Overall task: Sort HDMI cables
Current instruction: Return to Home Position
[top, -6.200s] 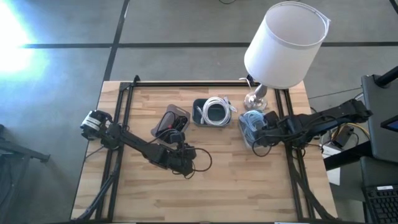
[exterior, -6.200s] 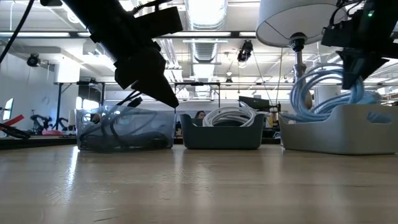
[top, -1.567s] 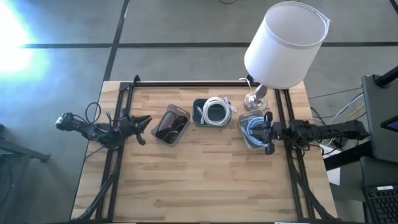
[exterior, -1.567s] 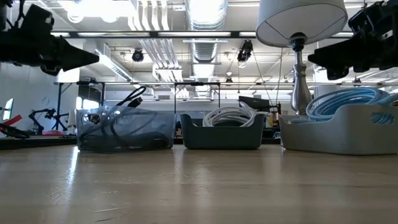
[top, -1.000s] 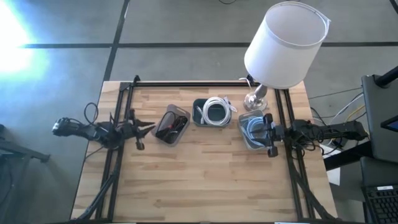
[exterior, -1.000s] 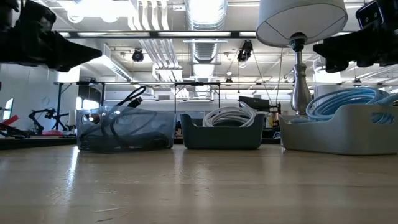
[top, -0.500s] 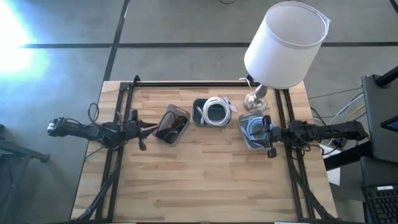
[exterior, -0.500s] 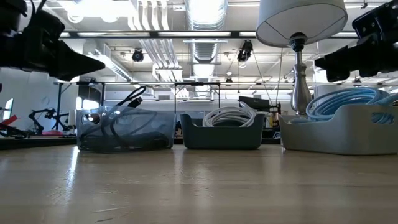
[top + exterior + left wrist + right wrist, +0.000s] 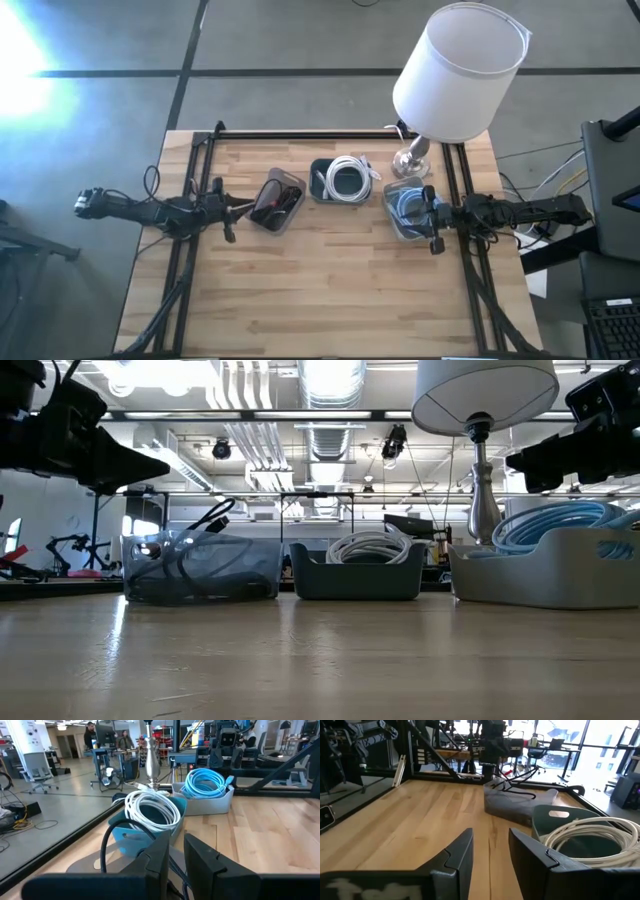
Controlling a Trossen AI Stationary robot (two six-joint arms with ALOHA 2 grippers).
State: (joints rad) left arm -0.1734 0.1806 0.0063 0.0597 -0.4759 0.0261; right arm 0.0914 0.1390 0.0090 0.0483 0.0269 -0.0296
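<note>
Blue cables (image 9: 404, 207): lying coiled in white bin (image 9: 393, 226), row's right end; bin's long side running far-to-near.
White cables (image 9: 349, 176): lying flat in middle bin (image 9: 317, 182).
Black cables (image 9: 272, 203): sitting in clear bin (image 9: 256, 217), turned diagonal; loop (image 9: 212, 516) above rim showing in low and wrist views.
Left gripper (image 9: 238, 206): hovering left of clear bin, fingers slightly parted, empty.
Right gripper (image 9: 424, 214): hovering at white bin's right edge, fingers parted, empty.
Table (image 9: 330, 300): near half lying open.
</note>
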